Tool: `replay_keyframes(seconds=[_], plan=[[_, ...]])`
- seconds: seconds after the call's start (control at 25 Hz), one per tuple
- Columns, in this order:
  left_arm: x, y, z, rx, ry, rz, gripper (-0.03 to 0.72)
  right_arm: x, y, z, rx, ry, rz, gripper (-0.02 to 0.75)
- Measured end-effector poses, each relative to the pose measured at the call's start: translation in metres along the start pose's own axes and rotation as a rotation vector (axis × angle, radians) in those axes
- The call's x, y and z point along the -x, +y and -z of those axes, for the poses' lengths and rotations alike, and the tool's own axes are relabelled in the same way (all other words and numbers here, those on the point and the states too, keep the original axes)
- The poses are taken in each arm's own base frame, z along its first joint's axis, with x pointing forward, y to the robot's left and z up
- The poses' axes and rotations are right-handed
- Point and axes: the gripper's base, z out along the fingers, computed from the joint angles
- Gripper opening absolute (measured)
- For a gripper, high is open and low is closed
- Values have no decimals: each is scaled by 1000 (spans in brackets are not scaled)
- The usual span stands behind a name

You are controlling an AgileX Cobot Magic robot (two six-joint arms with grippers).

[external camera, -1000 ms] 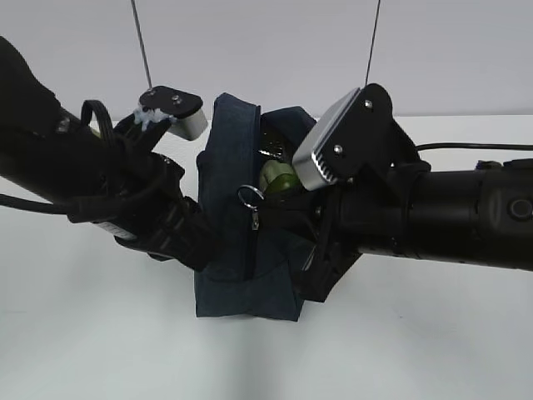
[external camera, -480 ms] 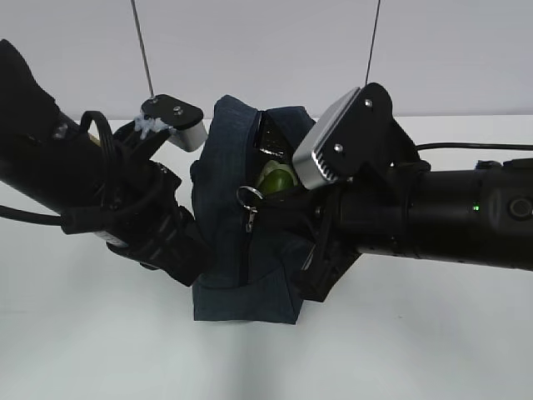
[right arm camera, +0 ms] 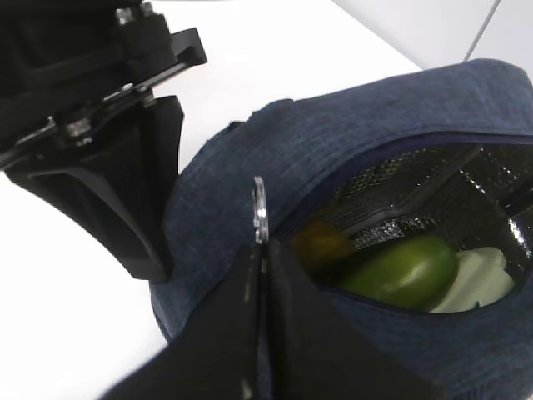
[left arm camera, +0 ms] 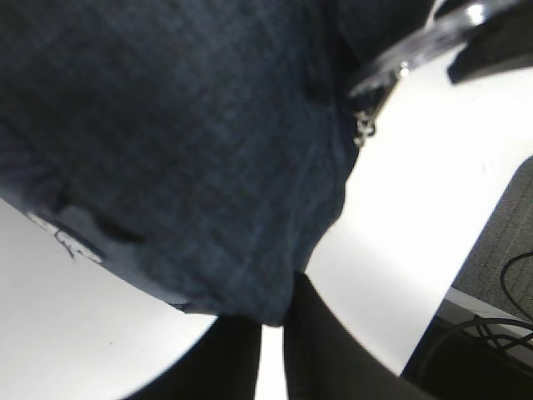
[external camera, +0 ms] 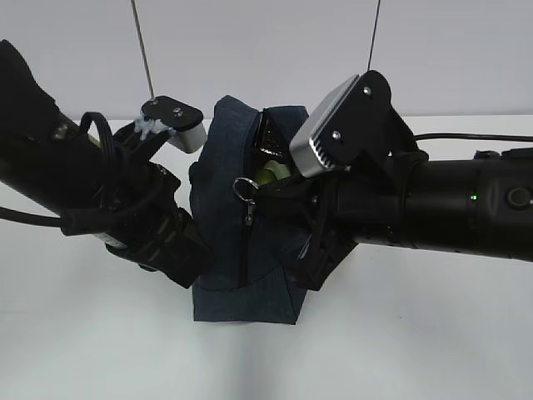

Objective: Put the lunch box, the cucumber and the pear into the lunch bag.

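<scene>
- A robotics lab or test bench, not a home or kitchen: the worktop is a plain white table (external camera: 100, 350) with a bare pale wall (external camera: 266, 50) right behind it.
- Two black robot arms reach in from either side, each carrying a silver-faced wrist camera (external camera: 323, 142) on a bracket.
- Two thin cords (external camera: 140, 46) hang straight down in front of the wall.
- Loose black cables (left arm camera: 508, 287) lie off the table edge in the left wrist view, beside grey carpet-like flooring (left arm camera: 500, 225).
- The only household items are a navy lunch bag (external camera: 241, 275) on the table and the green produce and lunch box inside it.
</scene>
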Motion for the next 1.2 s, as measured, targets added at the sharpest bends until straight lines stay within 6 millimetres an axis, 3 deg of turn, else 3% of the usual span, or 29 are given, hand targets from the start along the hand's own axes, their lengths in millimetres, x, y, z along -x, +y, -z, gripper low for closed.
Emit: replay_keyframes(seconds=[1.2], plan=[[0, 0, 0, -1, 5, -3, 5, 8, -8, -1, -50, 5, -35, 0]])
